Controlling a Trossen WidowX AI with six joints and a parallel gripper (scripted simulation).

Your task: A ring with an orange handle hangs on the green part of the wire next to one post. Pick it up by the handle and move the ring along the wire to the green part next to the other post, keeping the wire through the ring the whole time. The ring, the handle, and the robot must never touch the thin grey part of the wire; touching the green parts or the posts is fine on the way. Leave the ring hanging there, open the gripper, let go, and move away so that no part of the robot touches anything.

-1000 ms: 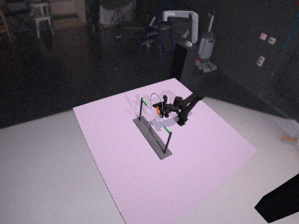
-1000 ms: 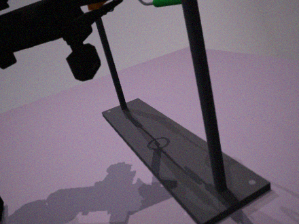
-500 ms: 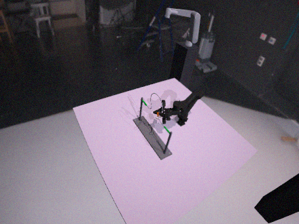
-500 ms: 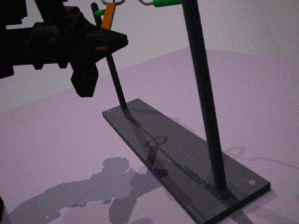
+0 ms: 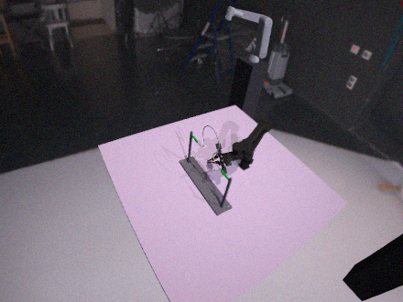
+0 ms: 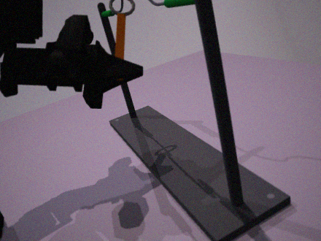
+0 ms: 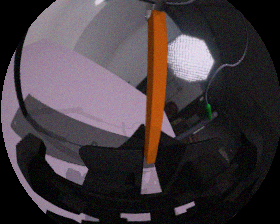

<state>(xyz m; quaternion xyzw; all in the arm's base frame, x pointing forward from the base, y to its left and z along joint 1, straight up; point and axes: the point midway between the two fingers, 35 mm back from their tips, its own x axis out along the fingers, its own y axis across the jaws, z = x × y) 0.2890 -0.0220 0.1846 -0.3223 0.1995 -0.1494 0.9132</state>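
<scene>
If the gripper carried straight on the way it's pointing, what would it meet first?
Probably nothing within view: the gripper seems to point between the two posts, above the baseboard. Depth is hard to judge, so a post clip isn't ruled out.

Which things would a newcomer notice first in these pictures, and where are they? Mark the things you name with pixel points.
Probably the orange handle [image 6: 120, 36] [image 7: 156, 85], held upright in the claw [image 6: 140, 71] [image 7: 145, 127], with the grey ring [image 6: 133, 6] at its top. Next, the bright green wire part [image 5: 225, 175] [image 6: 179, 0] beside the nearer post [image 5: 226, 193] [image 6: 219, 93], which stands on a dark base plate [image 5: 201, 183] [image 6: 197, 155].
</scene>
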